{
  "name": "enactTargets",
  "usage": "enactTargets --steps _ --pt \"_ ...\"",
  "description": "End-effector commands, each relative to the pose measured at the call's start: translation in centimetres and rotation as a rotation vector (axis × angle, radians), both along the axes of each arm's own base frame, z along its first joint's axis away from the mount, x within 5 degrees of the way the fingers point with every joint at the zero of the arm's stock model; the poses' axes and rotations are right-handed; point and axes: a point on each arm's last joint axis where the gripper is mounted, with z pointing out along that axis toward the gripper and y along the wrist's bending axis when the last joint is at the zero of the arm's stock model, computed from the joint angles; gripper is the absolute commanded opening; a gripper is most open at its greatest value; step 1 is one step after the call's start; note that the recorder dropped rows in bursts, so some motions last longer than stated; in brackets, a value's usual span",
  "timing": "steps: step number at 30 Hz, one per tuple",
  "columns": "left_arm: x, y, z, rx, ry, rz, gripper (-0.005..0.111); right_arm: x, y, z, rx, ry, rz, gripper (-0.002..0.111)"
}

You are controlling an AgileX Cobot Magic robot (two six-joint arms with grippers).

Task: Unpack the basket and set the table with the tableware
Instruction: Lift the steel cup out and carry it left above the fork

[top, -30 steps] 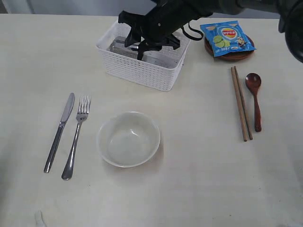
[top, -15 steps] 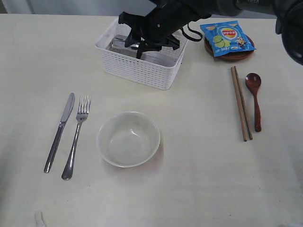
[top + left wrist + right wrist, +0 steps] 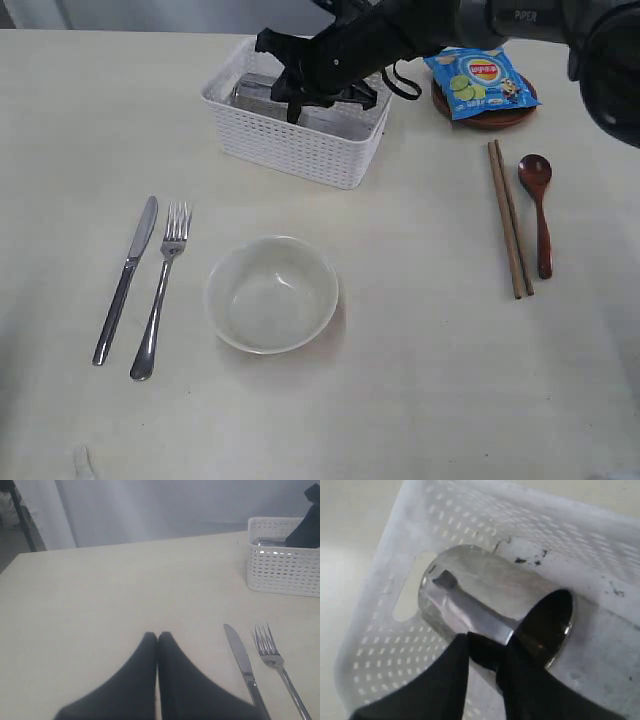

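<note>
the table (image 3: 420,400) is carrying the basket (image 3: 300,150) at its far side. the right arm (image 3: 500,15), reaching in, is showing "piper". the blue packet (image 3: 480,80) has print too small to read. the right wrist view is showing the steel cup (image 3: 470,590) lying sideways inside the basket, the right gripper (image 3: 487,647) pinching its wall at the rim. the left gripper (image 3: 157,636) is hovering over the table with fingers pressed together, empty.

In the exterior view, your right arm (image 3: 400,35) covers most of the basket's (image 3: 300,150) inside, so what lies there barely shows. The snack packet (image 3: 480,80) hides nearly all of the plate (image 3: 490,122). In the right wrist view, the right tool (image 3: 489,645) blocks part of the cup's (image 3: 485,585) rim, and you cannot tell whether it grips. In the left wrist view, the knife (image 3: 242,660) and fork (image 3: 272,655) run off the lower edge.
</note>
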Motion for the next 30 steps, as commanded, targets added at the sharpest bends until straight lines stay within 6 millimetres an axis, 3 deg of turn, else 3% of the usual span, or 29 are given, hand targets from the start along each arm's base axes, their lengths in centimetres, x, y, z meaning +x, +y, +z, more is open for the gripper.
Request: enactTargets --steps 1,8,15,20,25,30 --pt "0.0 0.0 -0.1 -0.004 0.0 -0.005 0.0 0.3 0.0 1.0 0.003 -0.11 0.06 0.0" --pt "0.0 0.0 -0.1 -0.004 0.0 -0.005 0.0 -0.5 -3.8 6.9 -0.325 -0.205 0.109 -0.001" --pt "0.0 0.0 -0.1 -0.004 0.0 -0.005 0.0 -2.1 -5.1 8.9 -0.452 -0.124 0.155 -0.001" --pt "0.0 0.0 -0.1 -0.004 0.0 -0.005 0.0 -2.5 -6.3 8.8 -0.572 -0.06 0.136 -0.001" --pt "0.0 0.0 -0.1 -0.004 0.0 -0.005 0.0 -3.1 -6.6 9.9 -0.589 -0.054 0.148 -0.001" --pt "0.0 0.0 -0.1 -0.004 0.0 -0.005 0.0 -5.4 -3.9 13.6 -0.501 -0.17 0.255 -0.001"
